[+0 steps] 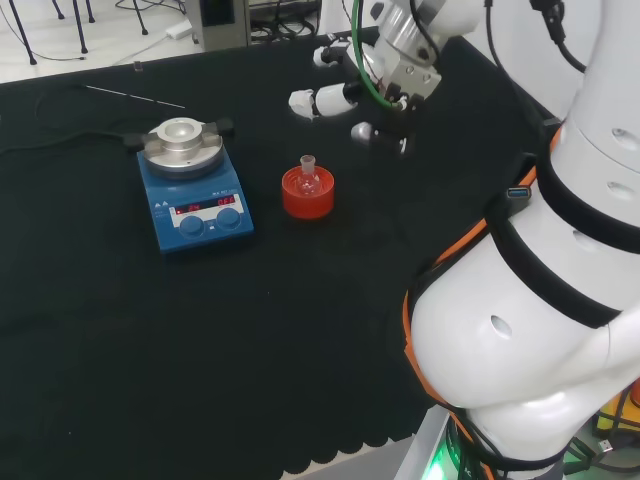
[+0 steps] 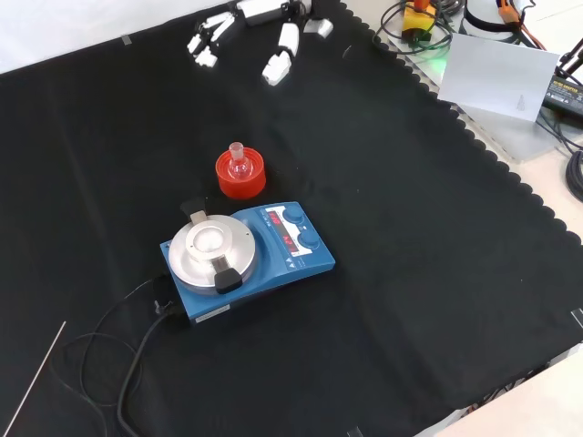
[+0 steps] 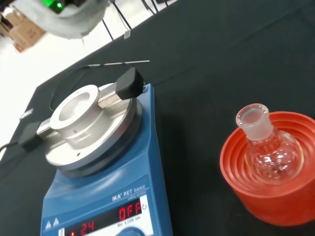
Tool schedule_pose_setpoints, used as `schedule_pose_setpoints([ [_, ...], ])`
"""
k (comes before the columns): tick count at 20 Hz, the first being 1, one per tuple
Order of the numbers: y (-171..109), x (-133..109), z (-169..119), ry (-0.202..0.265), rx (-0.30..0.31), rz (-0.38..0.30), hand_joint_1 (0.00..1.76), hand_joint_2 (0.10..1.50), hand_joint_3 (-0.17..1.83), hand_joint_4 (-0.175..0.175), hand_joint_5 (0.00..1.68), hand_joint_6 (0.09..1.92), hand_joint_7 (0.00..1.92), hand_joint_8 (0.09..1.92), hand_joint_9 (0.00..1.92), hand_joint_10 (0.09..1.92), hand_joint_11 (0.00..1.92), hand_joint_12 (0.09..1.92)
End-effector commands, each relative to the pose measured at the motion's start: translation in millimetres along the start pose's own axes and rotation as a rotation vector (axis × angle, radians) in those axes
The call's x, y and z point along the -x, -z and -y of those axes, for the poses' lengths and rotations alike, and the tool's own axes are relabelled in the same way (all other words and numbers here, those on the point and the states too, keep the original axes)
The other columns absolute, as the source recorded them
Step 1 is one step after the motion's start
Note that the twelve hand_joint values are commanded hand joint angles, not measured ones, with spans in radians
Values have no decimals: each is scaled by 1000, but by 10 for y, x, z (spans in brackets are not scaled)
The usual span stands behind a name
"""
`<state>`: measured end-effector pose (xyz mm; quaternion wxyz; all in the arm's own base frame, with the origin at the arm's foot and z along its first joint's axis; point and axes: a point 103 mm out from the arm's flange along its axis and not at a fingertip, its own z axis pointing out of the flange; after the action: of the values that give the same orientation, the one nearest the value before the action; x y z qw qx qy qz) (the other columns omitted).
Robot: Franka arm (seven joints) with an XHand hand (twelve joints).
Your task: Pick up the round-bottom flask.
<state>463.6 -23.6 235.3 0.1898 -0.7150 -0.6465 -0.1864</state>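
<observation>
A small clear round-bottom flask [image 1: 308,176] [image 2: 239,164] [image 3: 267,152] stands upright in a red ribbed ring stand [image 1: 307,199] [image 2: 241,179] [image 3: 275,196] near the middle of the cloth. The black and white hand [image 1: 345,95] [image 2: 264,27] hangs in the air with its fingers straight and spread, holding nothing. In the head view it is above and to the right of the flask, well apart from it. In the front view it sits at the top edge, beyond the flask.
A blue magnetic stirrer [image 1: 192,195] [image 2: 246,257] [image 3: 93,177] with a round metal plate stands beside the stand, left of it in the head view. Its cable [image 2: 109,346] trails over the cloth. A thin metal rod [image 1: 135,97] lies behind it.
</observation>
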Motion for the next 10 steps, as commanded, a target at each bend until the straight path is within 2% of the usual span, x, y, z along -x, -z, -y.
schedule_pose_setpoints([
  [1,-271,326,-154,-18,63,-50,829,623,368,36,526,87,21,457,107,662,0,1013],
  [10,-736,615,-265,-27,11,-63,852,623,382,36,537,87,9,440,112,655,0,968],
])
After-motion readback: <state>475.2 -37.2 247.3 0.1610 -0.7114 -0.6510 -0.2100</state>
